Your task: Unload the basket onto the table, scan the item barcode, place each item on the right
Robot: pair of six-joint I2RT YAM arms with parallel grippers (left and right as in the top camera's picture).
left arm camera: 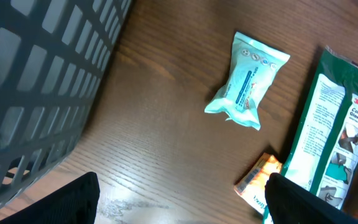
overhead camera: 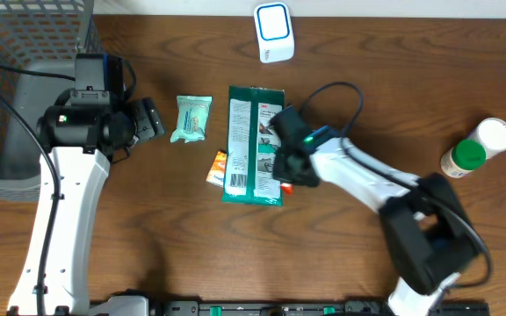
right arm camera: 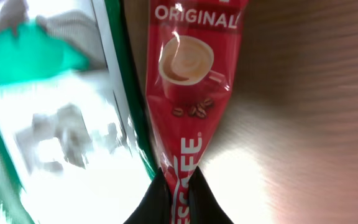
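Judging the red Nescafe sachet (right arm camera: 188,81), lying on the table (overhead camera: 367,88) against the edge of the green pack (overhead camera: 253,145), to be light, limp and slick, I saw the right gripper (right arm camera: 178,190) pinching its flat sealed end, the best hold, while the left gripper (left arm camera: 179,202) hung spread wide

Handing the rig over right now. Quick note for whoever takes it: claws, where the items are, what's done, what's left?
Right claw: shut on the end of the red Nescafe sachet, which lies along the right edge of the green glove pack.
Left claw: open, holding nothing, between the basket and the pale green packet.
White-and-blue device, probably the scanner, stands at the far table edge.
Done: sachet gripped.
Left: lift it and present its barcode to the device. No barcode on the sachet shows in any view yet.
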